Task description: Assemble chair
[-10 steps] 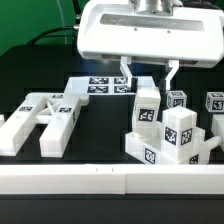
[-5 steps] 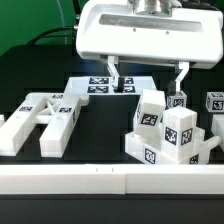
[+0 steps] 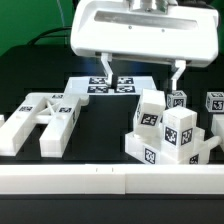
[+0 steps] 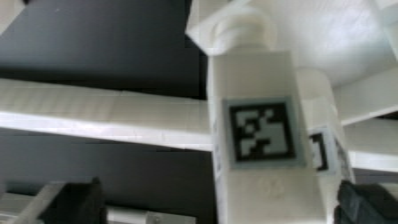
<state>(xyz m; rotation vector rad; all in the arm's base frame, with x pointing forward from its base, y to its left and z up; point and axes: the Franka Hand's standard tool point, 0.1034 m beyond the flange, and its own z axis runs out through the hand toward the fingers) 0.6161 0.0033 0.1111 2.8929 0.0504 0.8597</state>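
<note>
In the exterior view the chair stands in parts. A blocky cluster (image 3: 170, 138) of white tagged pieces sits at the right, with one upright post (image 3: 148, 110) leaning slightly. An H-shaped frame (image 3: 40, 120) lies flat at the left. My gripper (image 3: 140, 72) hangs open above the post, its fingers (image 3: 104, 68) spread wide to either side and touching nothing. In the wrist view the tagged post (image 4: 267, 130) runs between the dark fingertips (image 4: 71, 200) of my gripper (image 4: 217, 205), with a gap on each side.
The marker board (image 3: 110, 86) lies flat behind the gripper. Two small tagged white blocks (image 3: 177, 98) (image 3: 214, 102) stand at the back right. A long white rail (image 3: 110, 182) runs along the front edge. Green cloth (image 3: 25, 25) hangs behind the black table.
The jaws have spread from a narrow stance around the post's top to fully wide, letting go of it. The post stays in place, leaning slightly.
</note>
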